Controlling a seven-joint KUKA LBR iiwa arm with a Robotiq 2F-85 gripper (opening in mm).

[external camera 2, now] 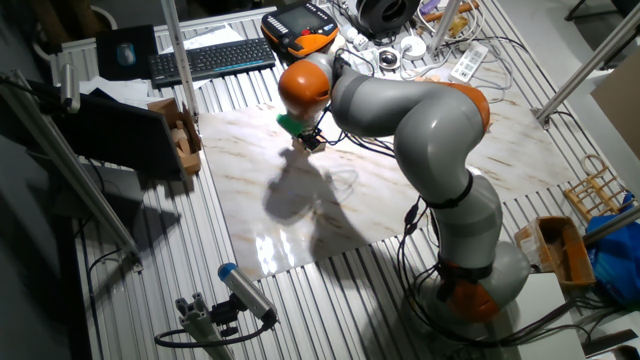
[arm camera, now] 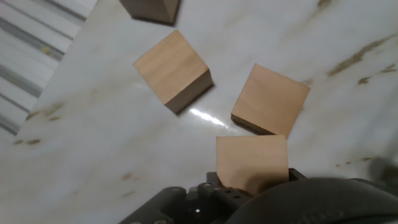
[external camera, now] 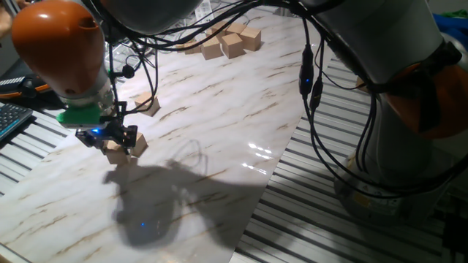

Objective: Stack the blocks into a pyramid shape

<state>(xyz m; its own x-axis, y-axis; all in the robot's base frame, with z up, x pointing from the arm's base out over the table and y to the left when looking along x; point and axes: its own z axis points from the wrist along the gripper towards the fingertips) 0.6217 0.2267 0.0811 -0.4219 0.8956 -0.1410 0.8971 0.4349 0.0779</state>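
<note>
My gripper [external camera: 111, 141] hangs at the left of the marble board, shut on a tan wooden block [external camera: 114, 152]. In the hand view that block [arm camera: 252, 163] fills the bottom centre, with the gripper [arm camera: 252, 182] partly covering it. Just beside it is a second block [external camera: 137, 144], and a third [external camera: 148, 105] lies a little farther back. The hand view shows two loose cubes [arm camera: 174, 68] [arm camera: 272, 99] flat on the board below and another cube's edge [arm camera: 149, 7] at the top. Several cubes [external camera: 232, 42] cluster at the far end; I cannot tell whether they form a pyramid shape.
The marble board [external camera: 219, 124] lies on a ribbed metal table [external camera: 329, 212]. The arm's cables [external camera: 311, 80] hang over the board's right side and its base [external camera: 409, 146] stands at the right. A keyboard [external camera 2: 210, 58] and a teach pendant [external camera 2: 300, 25] lie behind the board.
</note>
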